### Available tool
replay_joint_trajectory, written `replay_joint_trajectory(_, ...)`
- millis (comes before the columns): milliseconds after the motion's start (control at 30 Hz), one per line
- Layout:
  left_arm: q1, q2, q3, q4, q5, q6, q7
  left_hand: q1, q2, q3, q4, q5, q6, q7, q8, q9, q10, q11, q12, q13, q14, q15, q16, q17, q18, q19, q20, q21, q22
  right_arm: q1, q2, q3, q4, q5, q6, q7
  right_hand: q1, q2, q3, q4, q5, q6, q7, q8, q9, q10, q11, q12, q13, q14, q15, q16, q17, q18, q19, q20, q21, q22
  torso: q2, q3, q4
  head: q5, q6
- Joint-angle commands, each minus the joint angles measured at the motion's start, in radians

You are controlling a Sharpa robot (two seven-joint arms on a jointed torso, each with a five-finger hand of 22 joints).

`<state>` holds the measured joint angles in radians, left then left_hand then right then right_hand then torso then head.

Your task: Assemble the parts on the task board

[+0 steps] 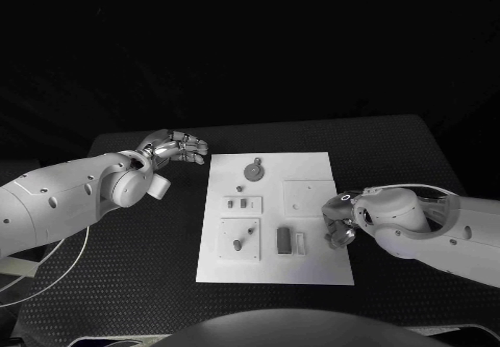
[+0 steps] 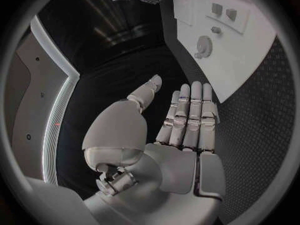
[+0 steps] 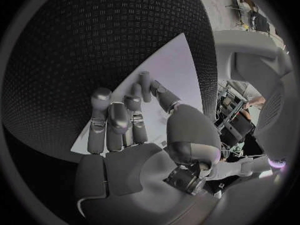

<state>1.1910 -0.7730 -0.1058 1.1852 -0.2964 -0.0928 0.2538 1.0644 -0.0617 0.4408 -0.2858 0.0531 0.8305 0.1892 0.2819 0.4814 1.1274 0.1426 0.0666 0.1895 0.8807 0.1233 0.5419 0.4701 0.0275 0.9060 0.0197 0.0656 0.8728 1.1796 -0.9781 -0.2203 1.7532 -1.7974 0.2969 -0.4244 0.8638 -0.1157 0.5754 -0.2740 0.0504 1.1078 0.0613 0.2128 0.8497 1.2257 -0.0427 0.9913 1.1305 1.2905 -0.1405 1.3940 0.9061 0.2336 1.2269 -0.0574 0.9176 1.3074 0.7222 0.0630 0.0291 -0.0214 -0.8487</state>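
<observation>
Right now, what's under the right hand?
The right hand hangs over the task board at its right edge, fingers partly curled, holding nothing. Bare white plate shows beneath the fingers in the wrist view; whatever lies under the palm is covered.

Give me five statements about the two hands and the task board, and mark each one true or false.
1. The left hand holds a part. False: its fingers lie stretched out side by side with nothing in them.
2. The left hand is off the task board, beside its far left corner. True.
3. The right hand is at the board's right edge. True.
4. The round part lies at the near end of the board. False: it lies at the far end.
5. The dark upright block stands on the far half of the board. False: it stands on the near half.
</observation>
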Motion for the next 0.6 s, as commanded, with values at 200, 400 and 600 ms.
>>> replay_joint_trajectory(200, 0.001, -0.001, 0.001, 0.004, 0.004, 0.012, 0.007, -0.003, 0.005, -0.006, 0.001, -0.002, -0.003, 0.004, 0.005, -0.001, -0.003, 0.002, 0.002, -0.001, 0.006, -0.001, -0.004, 0.002, 0.012, 0.0, 0.004, 0.006, -0.001, -0.023, 0.004, -0.014, -0.007, -0.013, 0.012, 0.005, 0.048, 0.053, 0.013, -0.02, -0.002, -0.014, 0.009, -0.01, -0.11, 0.001, 0.003, -0.001, -0.001, -0.005, -0.003, 0.004, -0.001, 0.028, -0.007, 0.001, 0.001, 0.014, 0.0, 0.0002, 0.0003, 0.001, -0.002)
replay_joint_trajectory(400, 0.001, -0.001, 0.001, 0.003, 0.004, 0.011, 0.007, -0.003, 0.005, -0.006, 0.0, -0.002, -0.004, 0.004, 0.005, -0.002, -0.003, 0.002, 0.002, -0.001, 0.006, -0.001, -0.005, 0.002, 0.012, 0.0, 0.004, 0.006, -0.001, -0.024, 0.004, -0.014, -0.01, 0.014, -0.018, 0.024, 0.103, 0.107, 0.017, -0.021, -0.001, -0.012, 0.007, -0.008, -0.108, 0.003, 0.001, 0.001, -0.001, -0.006, -0.003, 0.006, 0.0, 0.028, -0.011, 0.003, 0.005, 0.018, 0.0, 0.0011, -0.0002, 0.002, -0.002)
replay_joint_trajectory(600, 0.001, 0.001, 0.001, 0.002, 0.004, 0.012, 0.006, -0.003, 0.005, -0.006, 0.0, -0.002, -0.004, 0.004, 0.005, -0.002, -0.003, 0.002, 0.002, -0.001, 0.007, -0.001, -0.005, 0.003, 0.012, 0.0, 0.004, 0.006, -0.001, -0.023, -0.006, -0.014, -0.003, 0.184, -0.093, 0.022, 0.119, 0.122, 0.005, -0.022, -0.001, -0.008, 0.006, -0.005, -0.106, 0.007, 0.0, 0.003, 0.0, -0.005, -0.003, 0.011, 0.002, 0.028, -0.014, 0.008, 0.01, 0.02, 0.0, 0.0014, 0.0004, 0.003, -0.003)
